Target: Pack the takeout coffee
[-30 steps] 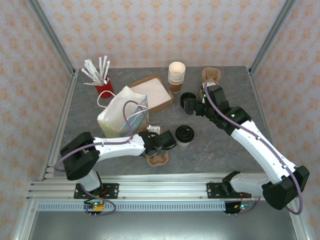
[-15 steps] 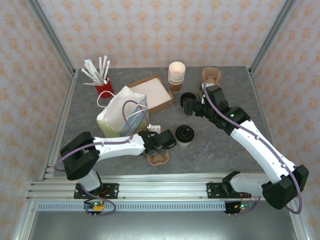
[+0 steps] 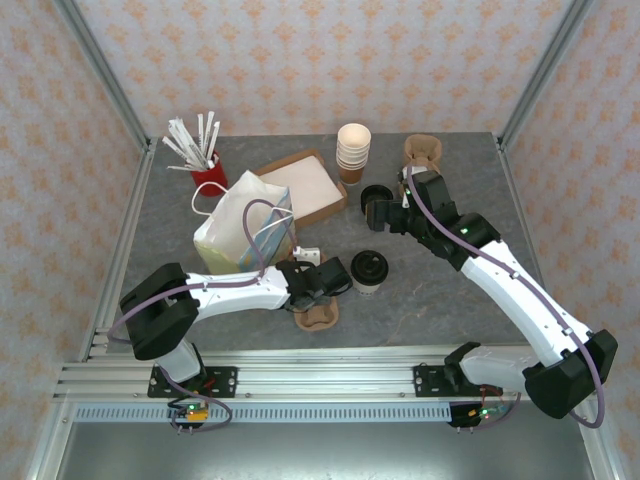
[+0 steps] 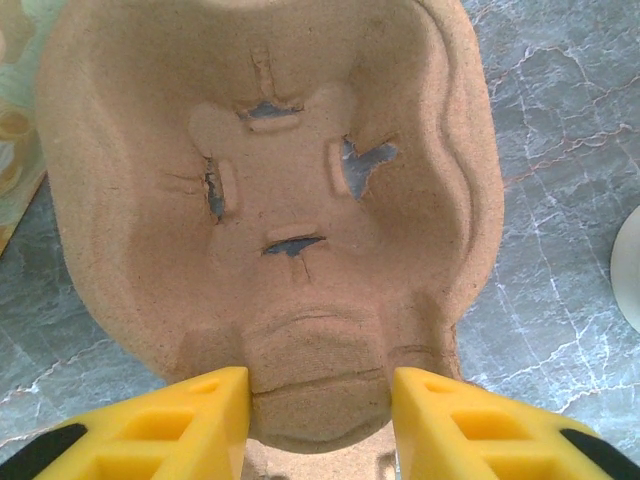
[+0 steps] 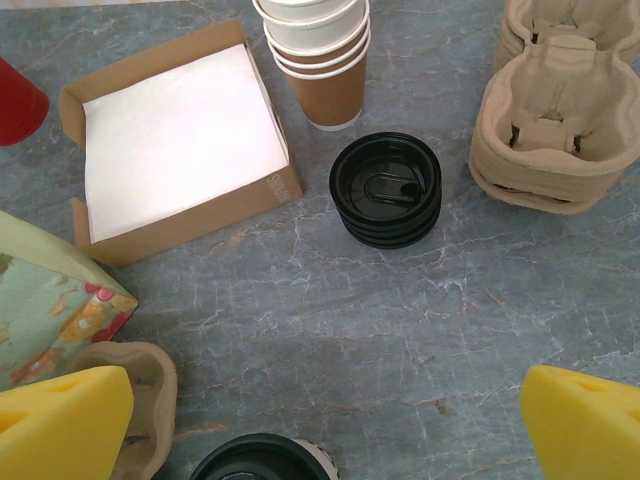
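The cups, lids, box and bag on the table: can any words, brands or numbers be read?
No text can be read.
Cardboard box: tiny mark on its side wall, too small to read.
Black lids: raised moulding, no legible letters.
Paper bag: printed pattern, no words.
Stacked cups and pulp carrier: plain.

Napkin box [image 5: 200, 215] w/ cup stack [image 5: 325, 60] beside, black lids [image 5: 386, 190] nr carrier stack [image 5: 555, 130], paper bag [image 3: 245, 225] left

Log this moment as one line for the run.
left hand: closed on cup carrier | right hand: open, empty, above table | takeout coffee: lidded, standing on table, not packed
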{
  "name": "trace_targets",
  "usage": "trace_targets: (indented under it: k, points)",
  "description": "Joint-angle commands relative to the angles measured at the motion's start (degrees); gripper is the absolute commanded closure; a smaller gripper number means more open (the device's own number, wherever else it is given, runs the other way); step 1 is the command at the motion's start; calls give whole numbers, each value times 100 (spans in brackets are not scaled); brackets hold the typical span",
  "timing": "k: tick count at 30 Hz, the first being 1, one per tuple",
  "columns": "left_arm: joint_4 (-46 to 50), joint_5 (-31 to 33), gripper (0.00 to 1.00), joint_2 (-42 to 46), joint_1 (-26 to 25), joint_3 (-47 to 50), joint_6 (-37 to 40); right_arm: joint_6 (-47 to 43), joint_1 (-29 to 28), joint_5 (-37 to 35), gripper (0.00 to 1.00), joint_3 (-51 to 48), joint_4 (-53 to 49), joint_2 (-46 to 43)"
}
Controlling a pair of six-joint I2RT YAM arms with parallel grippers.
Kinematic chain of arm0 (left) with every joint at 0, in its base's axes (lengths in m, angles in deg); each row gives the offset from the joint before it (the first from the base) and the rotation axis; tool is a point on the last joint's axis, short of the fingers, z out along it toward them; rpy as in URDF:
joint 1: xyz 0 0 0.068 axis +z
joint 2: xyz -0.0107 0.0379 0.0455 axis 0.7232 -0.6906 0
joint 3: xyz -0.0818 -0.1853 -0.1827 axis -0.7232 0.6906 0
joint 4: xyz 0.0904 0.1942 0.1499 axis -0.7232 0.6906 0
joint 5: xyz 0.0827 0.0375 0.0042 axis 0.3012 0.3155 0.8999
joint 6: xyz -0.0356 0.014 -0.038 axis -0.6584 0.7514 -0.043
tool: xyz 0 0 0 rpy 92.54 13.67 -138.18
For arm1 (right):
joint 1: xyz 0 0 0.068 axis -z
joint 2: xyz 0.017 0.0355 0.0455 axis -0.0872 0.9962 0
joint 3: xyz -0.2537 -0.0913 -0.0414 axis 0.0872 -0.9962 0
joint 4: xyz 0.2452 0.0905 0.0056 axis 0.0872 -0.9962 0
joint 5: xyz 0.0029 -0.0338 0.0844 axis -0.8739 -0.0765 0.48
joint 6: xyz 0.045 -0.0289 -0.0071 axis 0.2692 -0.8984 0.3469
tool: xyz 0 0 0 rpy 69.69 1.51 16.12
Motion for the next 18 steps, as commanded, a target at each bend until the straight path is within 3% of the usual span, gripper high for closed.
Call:
trace_targets:
  k: [1,10,18]
  points:
    - [-55,196,59,2,63,3,-45,68,27,21,0,-84,67,41]
    - [27,85,59,-110,54,-240,256,73,24,39,0,-73,81,37]
    - [61,161,53,-152,5,-319,196,78,27,93,0,-40,99,177]
